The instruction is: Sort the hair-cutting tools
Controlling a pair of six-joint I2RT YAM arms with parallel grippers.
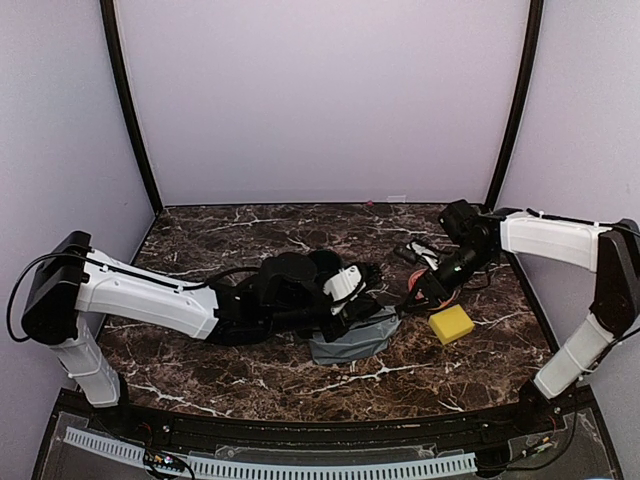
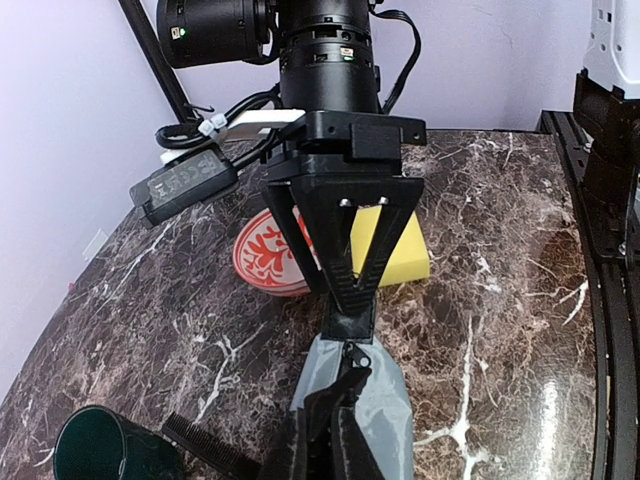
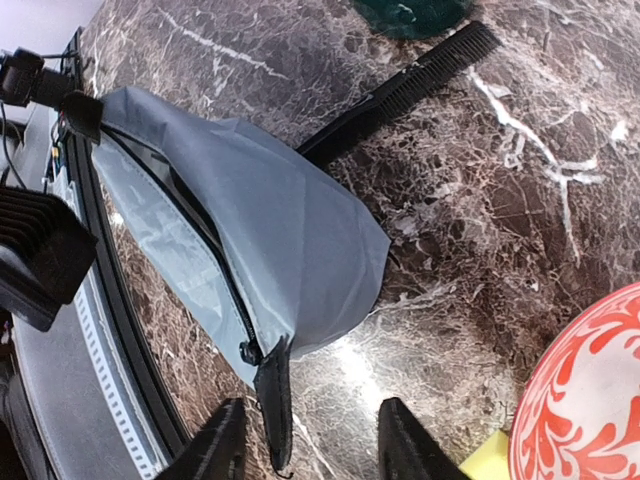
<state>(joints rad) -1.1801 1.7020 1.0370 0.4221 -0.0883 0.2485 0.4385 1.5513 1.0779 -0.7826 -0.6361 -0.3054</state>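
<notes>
A grey zip pouch (image 1: 355, 338) lies mid-table with its zipper partly undone. My left gripper (image 2: 322, 415) is shut on the pouch's near end (image 2: 395, 400) at the zipper opening. At the far end, my right gripper (image 3: 315, 440) stands open around the pouch's black pull tab (image 3: 275, 410). The tab lies close to the left finger (image 3: 215, 445) and is not pinched. A long black comb (image 3: 420, 80) lies on the marble beside the pouch (image 3: 280, 230), partly tucked under it. It also shows in the left wrist view, comb (image 2: 205, 445). No other cutting tool shows.
A dark green cup (image 2: 95, 445) stands by the comb's end. A red-and-white plate (image 2: 270, 255) and a yellow sponge (image 1: 451, 323) sit under and beside the right gripper (image 1: 425, 290). The table's front rail (image 3: 110, 400) runs in front of the pouch.
</notes>
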